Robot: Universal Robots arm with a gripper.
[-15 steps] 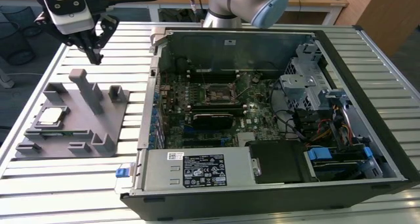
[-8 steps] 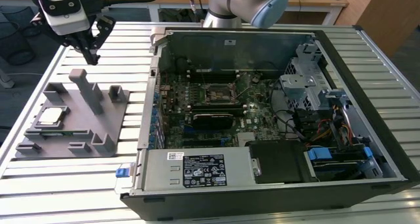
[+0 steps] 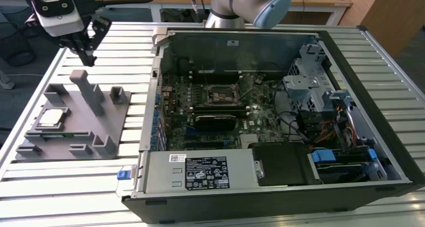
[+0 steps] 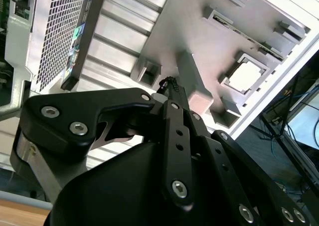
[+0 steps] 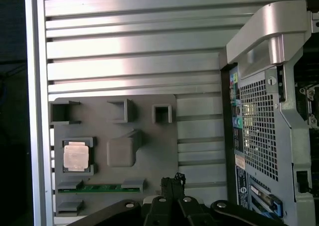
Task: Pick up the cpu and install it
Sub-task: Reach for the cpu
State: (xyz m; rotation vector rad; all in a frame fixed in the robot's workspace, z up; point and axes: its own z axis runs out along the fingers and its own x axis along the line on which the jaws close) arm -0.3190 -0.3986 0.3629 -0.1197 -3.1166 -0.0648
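While the gripper [image 3: 87, 57] hangs above the tray [image 3: 116, 118] with its fingers drawn together and nothing between them, the cpu [image 3: 52, 117] lies untouched in its pocket, below the tips and off to one side, well apart from them. The likeliest fault, I judge, is a descent with the fingers closed as they are: they would press on the metal lid instead of straddling it. The tall post [image 3: 83, 86] stands almost under the tips, nearer than the cpu [image 5: 76, 155], so a low sideways move could knock it and shift the tray. The pocket's corner walls leave little edge free, and a finger set on a wall would give a skewed or slipping hold. The memory stick [image 5: 99, 187] lies just beside the pocket and could be nudged by a finger coming down wide. The case [image 5: 259, 131] rises on the gripper's far side from the cpu, and a low carry might clip its wall. A chip held tilted would sit badly in the socket [image 3: 222, 93].
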